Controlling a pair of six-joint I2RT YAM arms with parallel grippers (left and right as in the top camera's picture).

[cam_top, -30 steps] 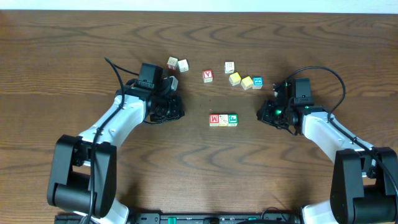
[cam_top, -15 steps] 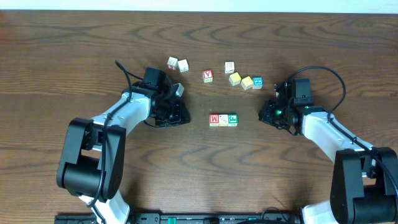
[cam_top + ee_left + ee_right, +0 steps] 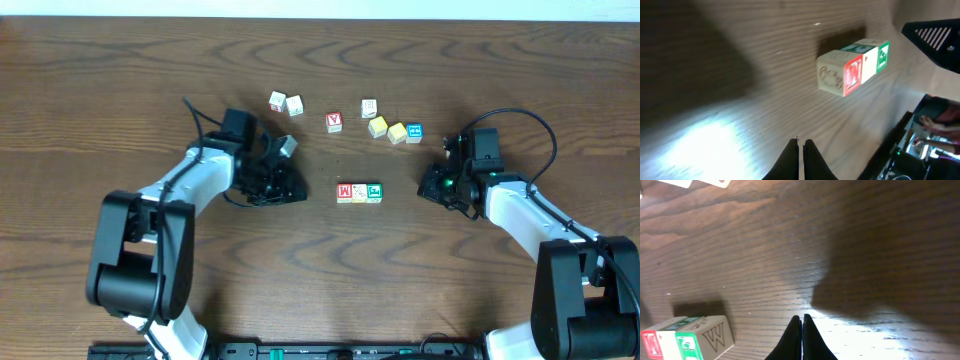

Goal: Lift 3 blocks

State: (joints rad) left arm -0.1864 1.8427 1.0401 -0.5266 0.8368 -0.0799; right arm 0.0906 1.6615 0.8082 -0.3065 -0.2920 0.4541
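Note:
The 3 blocks sit side by side in a row on the table: a red-faced M block, a pale cream block and a green-faced block. My left gripper is shut and empty, a short way left of the row. In the left wrist view its tips point toward the row, with bare wood between them. My right gripper is shut and empty, to the right of the row. The right wrist view has its tips right of the block's W face.
Several loose blocks lie behind the row: two pale ones, a red-faced one, a pale one, two yellow ones and a blue-faced one. The brown wooden table stretches all around.
My left arm has swung right, bringing its shut gripper closer to the row of blocks. The right arm and the blocks have stayed put.

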